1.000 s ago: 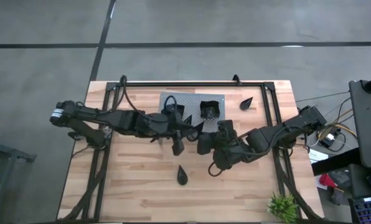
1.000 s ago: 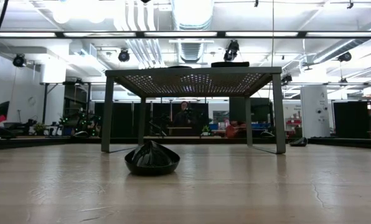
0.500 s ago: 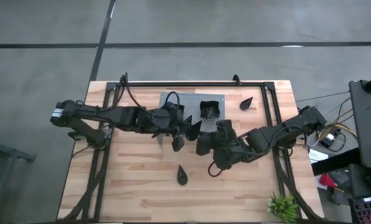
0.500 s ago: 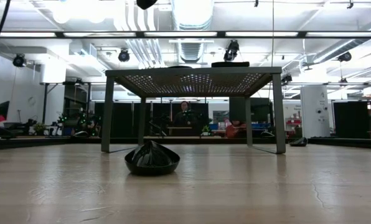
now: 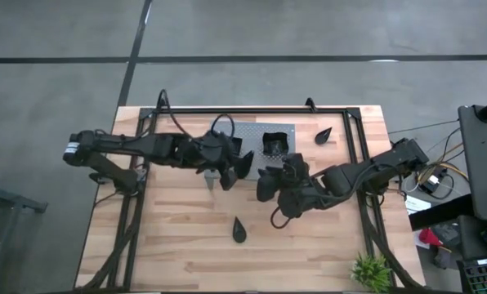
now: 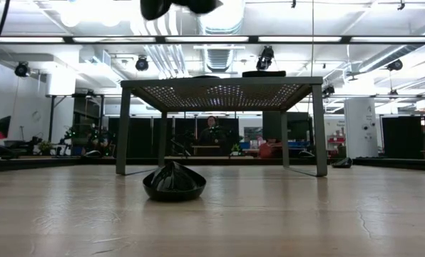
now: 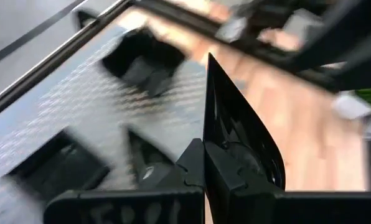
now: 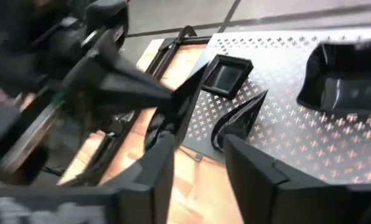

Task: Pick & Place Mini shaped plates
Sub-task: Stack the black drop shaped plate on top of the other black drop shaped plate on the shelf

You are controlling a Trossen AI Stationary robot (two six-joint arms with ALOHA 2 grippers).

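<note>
The left gripper [image 7: 204, 165] is clamped tight on a teardrop plate [image 7: 238, 134], holding it edge-up over the perforated rack's [image 5: 247, 131] front edge, seemingly for placing. The right gripper [image 8: 195, 162] hangs alongside, jaws parted and empty, apparently after letting go.

The perforated rack [image 5: 252, 143] stands at the far middle of the table [image 5: 178, 245], with a square plate [image 5: 274, 144] on its right part and another square plate [image 8: 226, 73] and a teardrop plate [image 8: 238, 118] further left on it. One teardrop plate [image 5: 240, 231] lies on the table near the middle, in front of the rack, another [image 5: 323, 134] lies far right of the rack, and the plant [image 5: 371, 270] sits at the near right corner. The left gripper [image 5: 234, 170] holds a teardrop plate [image 7: 235, 134] at the rack's near left edge, the right gripper [image 5: 265, 181] just right of it.
</note>
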